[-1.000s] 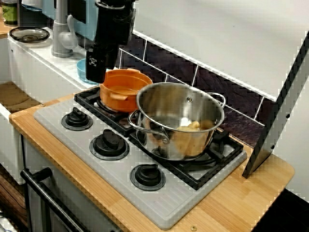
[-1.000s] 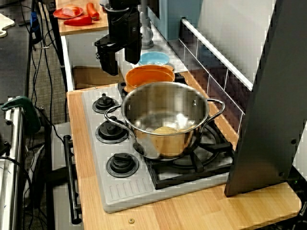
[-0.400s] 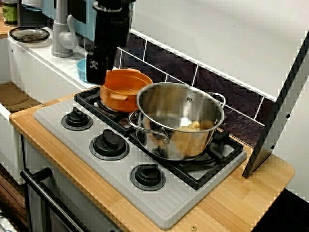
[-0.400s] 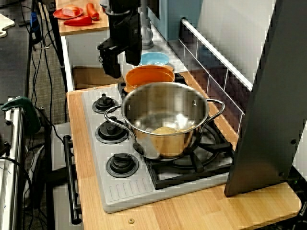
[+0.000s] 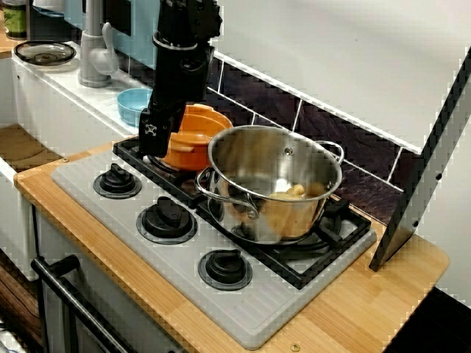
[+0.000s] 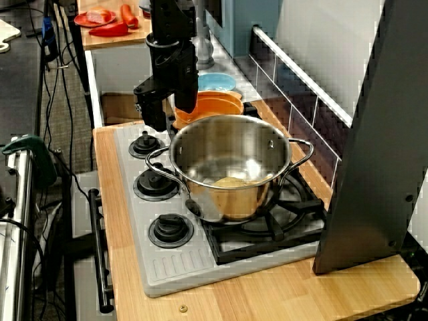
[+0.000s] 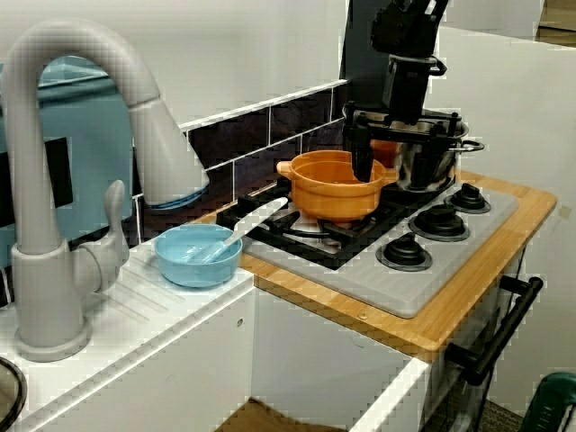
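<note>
Knob-side view, front to back.

- Three knobs (image 5: pixel 168 218) run along the front of the grey stove top (image 5: pixel 243 312).
- The steel pot (image 5: pixel 276 184) is on the grate (image 5: pixel 327 254), with something yellowish (image 5: pixel 294 192) in its bottom.
- The orange pot (image 5: pixel 197 136) is on the sink end of the same grate, just beside the steel pot. I can't tell if the two touch.
- The gripper (image 7: pixel 405 157) hangs at the orange pot, fingers spread, clamping nothing. One finger (image 5: pixel 153 134) is low at the pot's knob-side wall. In the sink-side view I can't tell whether it is inside or outside the rim.
- Behind that are a blue bowl (image 5: pixel 132 103) with a white spoon (image 7: pixel 256 219), then the faucet (image 5: pixel 92 51).

Risks, my read:
- If the finger sits on the rim rather than astride it, closing would skid off or tip the pot.
- The pot looks light and the grate bars are uneven, so a side nudge could slide it into the steel pot or off the grate edge.
- The far finger is close to the steel pot, so a wide stance could clip its handle.
</note>
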Available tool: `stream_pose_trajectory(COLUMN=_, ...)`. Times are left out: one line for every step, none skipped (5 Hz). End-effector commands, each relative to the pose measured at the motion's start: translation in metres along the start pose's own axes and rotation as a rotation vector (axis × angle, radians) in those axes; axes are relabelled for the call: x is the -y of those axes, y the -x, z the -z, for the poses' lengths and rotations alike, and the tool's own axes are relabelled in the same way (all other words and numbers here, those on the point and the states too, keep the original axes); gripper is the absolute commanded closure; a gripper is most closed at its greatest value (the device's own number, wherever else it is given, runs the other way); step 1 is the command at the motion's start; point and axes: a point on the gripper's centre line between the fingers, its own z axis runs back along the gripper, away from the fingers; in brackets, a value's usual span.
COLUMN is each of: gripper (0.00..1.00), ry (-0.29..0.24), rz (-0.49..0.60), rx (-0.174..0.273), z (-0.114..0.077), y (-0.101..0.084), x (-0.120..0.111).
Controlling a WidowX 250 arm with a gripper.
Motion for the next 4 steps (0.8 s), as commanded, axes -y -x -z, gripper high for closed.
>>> stream_pose_trajectory(gripper=0.00, ry=-0.008, rz=-0.013, rx=0.018, z=-0.0069, y=-0.0066, x=-0.0082)
stream_pose_trajectory(gripper=0.00, ry=-0.004, rz=-0.016, rx=0.018, z=-0.0059, y=-0.0055, x=-0.0090)
stream_pose_trajectory(gripper=0.00, ry=-0.011, rz=-0.017, rx=0.011, z=-0.0034, y=-0.0053, x=-0.0072)
stream_pose_trajectory(gripper=0.00, ry=-0.009, rz=-0.017, rx=0.009, z=-0.0017, y=-0.0050, x=-0.0072)
